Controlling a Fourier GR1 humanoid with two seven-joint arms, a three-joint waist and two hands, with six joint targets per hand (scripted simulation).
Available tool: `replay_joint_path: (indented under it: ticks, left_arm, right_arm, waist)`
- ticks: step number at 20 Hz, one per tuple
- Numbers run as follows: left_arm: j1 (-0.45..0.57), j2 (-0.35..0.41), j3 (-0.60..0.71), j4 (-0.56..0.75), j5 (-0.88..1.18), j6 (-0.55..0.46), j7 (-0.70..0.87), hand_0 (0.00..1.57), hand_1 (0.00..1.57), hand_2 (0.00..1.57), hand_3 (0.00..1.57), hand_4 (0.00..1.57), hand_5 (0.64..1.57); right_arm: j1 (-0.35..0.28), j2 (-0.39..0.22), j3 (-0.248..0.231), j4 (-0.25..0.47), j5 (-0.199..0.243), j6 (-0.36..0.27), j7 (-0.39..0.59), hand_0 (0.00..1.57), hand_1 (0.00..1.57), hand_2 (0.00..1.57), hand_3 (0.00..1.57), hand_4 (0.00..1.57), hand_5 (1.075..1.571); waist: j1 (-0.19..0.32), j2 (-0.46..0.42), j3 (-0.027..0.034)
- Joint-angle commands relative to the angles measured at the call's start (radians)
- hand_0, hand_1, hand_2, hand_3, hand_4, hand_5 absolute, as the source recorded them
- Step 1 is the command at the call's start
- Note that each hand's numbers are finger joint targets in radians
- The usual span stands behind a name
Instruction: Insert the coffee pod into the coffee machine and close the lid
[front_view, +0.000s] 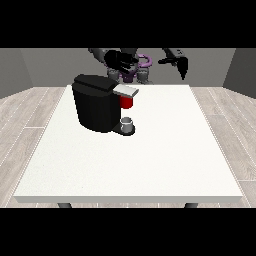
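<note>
- you're at or near the closing step: the lid looks down over a red thing at the machine.
- a grey cup sits on the machine's base.
- hand at the view's left hovers behind the machine with fingers spread; hand at the view's right is raised, its fingers not readable.
- next: check the lid.
- white table, wood floor, grey walls.

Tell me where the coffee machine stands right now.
In the front view the coffee machine stands on the white table, at the view's left and toward the robot's edge.
</note>
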Motion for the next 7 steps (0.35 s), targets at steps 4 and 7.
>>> replay_joint_path:
  ticks: [4,7]
  left_arm:
    - [0.115,-0.056,-0.033,-0.011,-0.02,0.04,0.002,0.0,0.0,0.0,0.0,0.19,1.571]
    - [0.079,0.011,0.045,0.09,0.012,0.019,-0.026,0.0,0.0,0.0,0.0,0.19,1.571]
  right_arm:
    - [0.236,0.041,0.041,-0.081,-0.137,0.065,-0.09,0.0,0.0,0.0,0.0,0.29,1.571]
    - [0.367,0.041,0.193,-0.169,-0.213,-0.029,-0.055,0.0,0.0,0.0,0.0,0.16,1.571]
  waist:
    - [-0.055,-0.135,0.0006]
    - [-0.121,-0.157,-0.0001]
